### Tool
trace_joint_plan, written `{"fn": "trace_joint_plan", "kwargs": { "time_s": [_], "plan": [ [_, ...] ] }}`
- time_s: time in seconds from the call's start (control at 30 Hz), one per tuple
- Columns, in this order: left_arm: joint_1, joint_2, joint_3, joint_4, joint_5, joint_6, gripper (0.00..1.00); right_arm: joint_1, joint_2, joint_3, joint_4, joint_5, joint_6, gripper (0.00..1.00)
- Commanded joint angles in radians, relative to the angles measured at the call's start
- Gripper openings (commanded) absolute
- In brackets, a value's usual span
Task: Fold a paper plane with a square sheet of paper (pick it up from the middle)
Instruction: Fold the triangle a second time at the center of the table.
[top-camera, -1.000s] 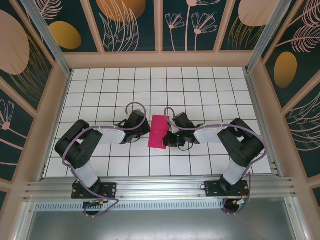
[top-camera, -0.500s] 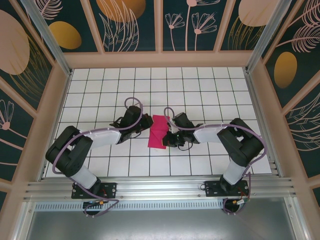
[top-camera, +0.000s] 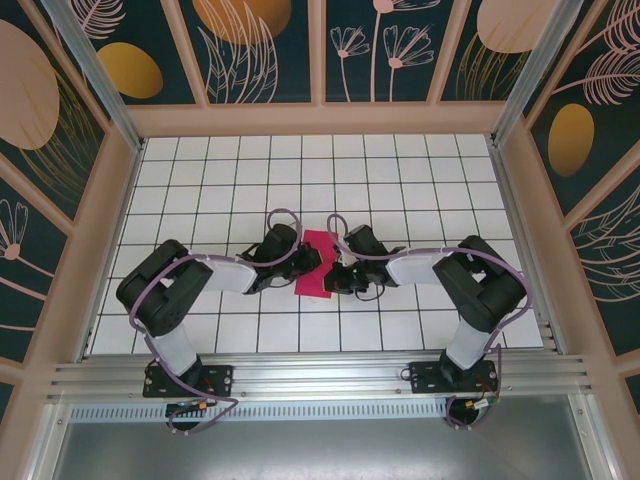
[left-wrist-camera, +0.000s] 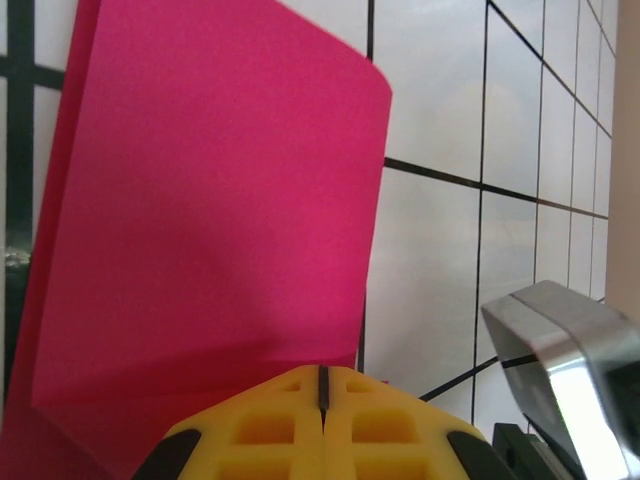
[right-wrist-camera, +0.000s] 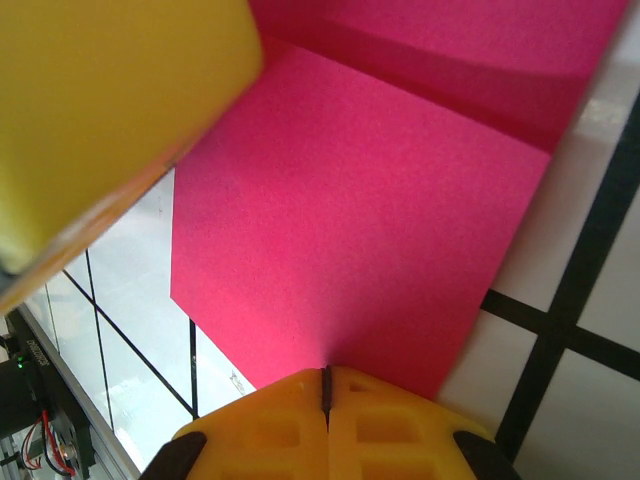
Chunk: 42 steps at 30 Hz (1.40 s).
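Mid-frame on the white gridded bench (top-camera: 200, 180), the folded magenta-pink paper sheet (top-camera: 315, 266) lies with its top flap curled up, the left fingers (left-wrist-camera: 260, 420) clenched empty and right fingers (right-wrist-camera: 270, 415) clenched, whether on the paper or not I cannot tell, at opposite edges, so an uneven push might skew the crease.

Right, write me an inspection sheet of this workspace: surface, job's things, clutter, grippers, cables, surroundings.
Surface: white tiled table with black grid lines, flat, no marks seen.
Job's things: magenta-pink folded sheet of paper, lying mid-table between the two arms, with one flap raised in the left wrist view.
Clutter: nothing seen.
Grippers: left gripper, jaws shut, tips at the paper's edge; right gripper, jaws shut, tips at the opposite edge. I cannot tell whether the right one pinches the paper; the left one looks empty.
Cables: purple cables loop along both arms, clear of the paper.
Surroundings: teal floral wall panels on three sides, aluminium rail at the near edge.
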Motion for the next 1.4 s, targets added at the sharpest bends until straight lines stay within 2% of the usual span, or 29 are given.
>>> {"fn": "trace_joint_plan", "kwargs": {
  "time_s": [0.0,0.3,0.47,0.6,1.03,1.37],
  "plan": [
    [-0.002,0.008,-0.021,0.028,-0.028,-0.006,0.08,0.027,0.072,-0.029,-0.123,0.057,-0.012,0.0],
    [-0.001,0.037,-0.027,-0.024,-0.105,0.026,0.1,0.027,0.074,-0.034,-0.126,0.055,-0.013,0.0],
    [-0.001,0.044,0.038,-0.193,-0.183,0.028,0.1,0.026,0.071,-0.036,-0.134,0.058,-0.014,0.0],
    [0.002,0.032,0.036,-0.229,-0.229,0.034,0.1,0.026,0.066,-0.037,-0.137,0.06,-0.016,0.0],
    [0.061,0.0,-0.026,-0.114,-0.18,0.045,0.12,0.027,0.063,-0.04,-0.138,0.063,-0.018,0.0],
    [0.087,0.007,-0.008,-0.125,-0.183,0.085,0.14,0.027,0.061,-0.046,-0.129,0.058,-0.017,0.0]
  ]
}}
